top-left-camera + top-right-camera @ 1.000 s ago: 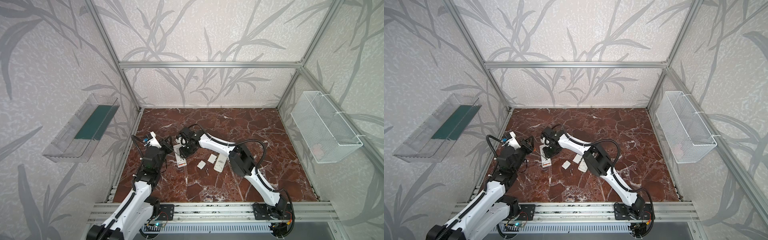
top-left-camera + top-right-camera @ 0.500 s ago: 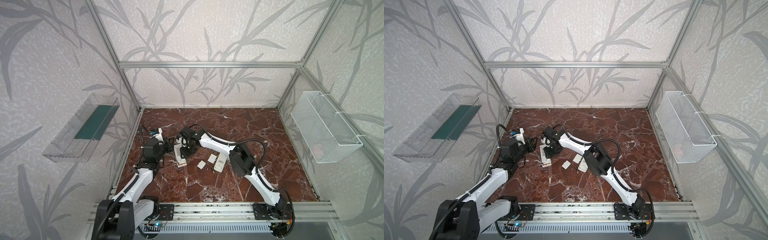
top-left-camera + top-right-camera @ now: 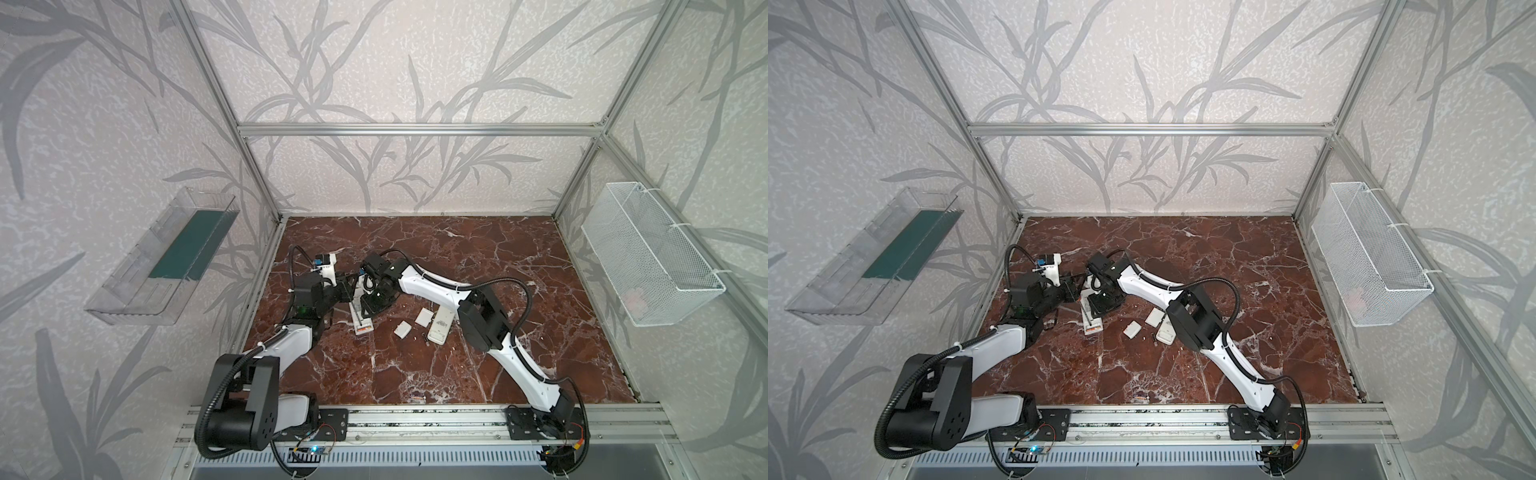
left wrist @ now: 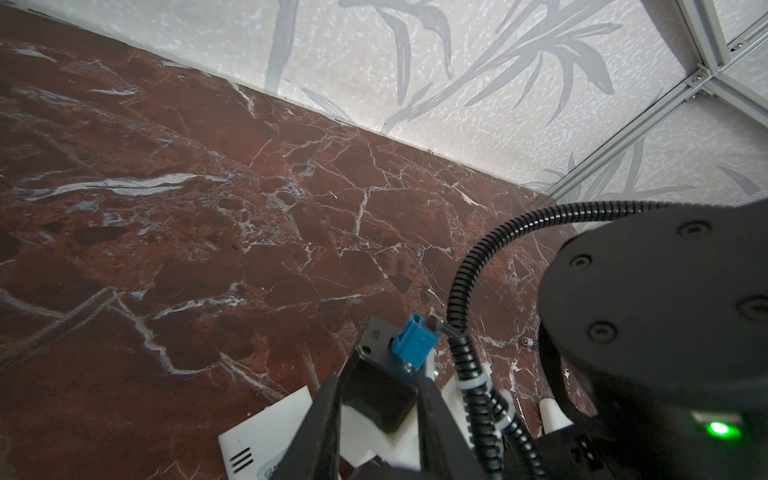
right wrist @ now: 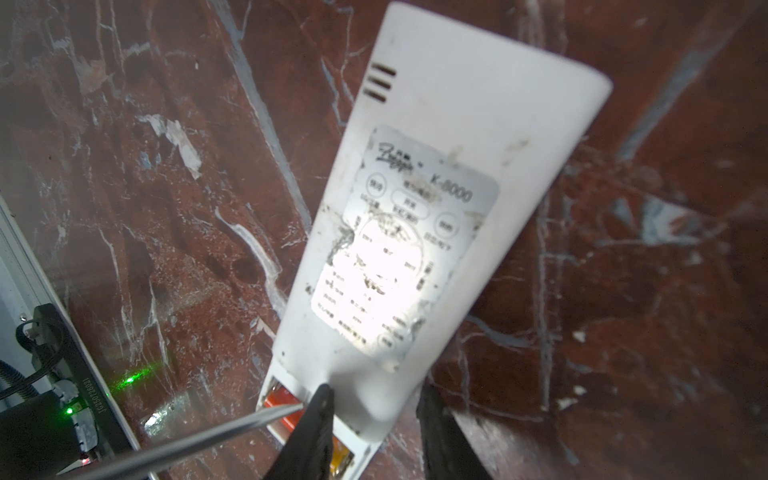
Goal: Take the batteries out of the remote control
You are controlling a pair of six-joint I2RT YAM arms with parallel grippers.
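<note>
Red marble floor (image 4: pixel 208 249), leaf-patterned wall (image 4: pixel 457 62), black fingers (image 4: pixel 318 432) over a white remote (image 4: pixel 266 436), blue plug (image 4: pixel 415 338) between them, corrugated cable (image 4: pixel 478 266)

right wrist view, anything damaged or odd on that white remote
On the remote, the back sticker is scuffed and partly peeled. Its battery bay is open, an orange battery showing, and a thin metal shaft pokes into it.

Screwdriver (image 5: pixel 199 434) shaft tip sits just beside the right gripper fingers (image 5: pixel 318 419). White cover (image 3: pixel 403 329) and second cover (image 3: pixel 424 317) lie flat on marble top (image 3: pixel 498 257), near those fingers. Wire basket (image 3: pixel 631 257) and clear wall tray (image 3: pixel 133 291) are well apart from them.
</note>
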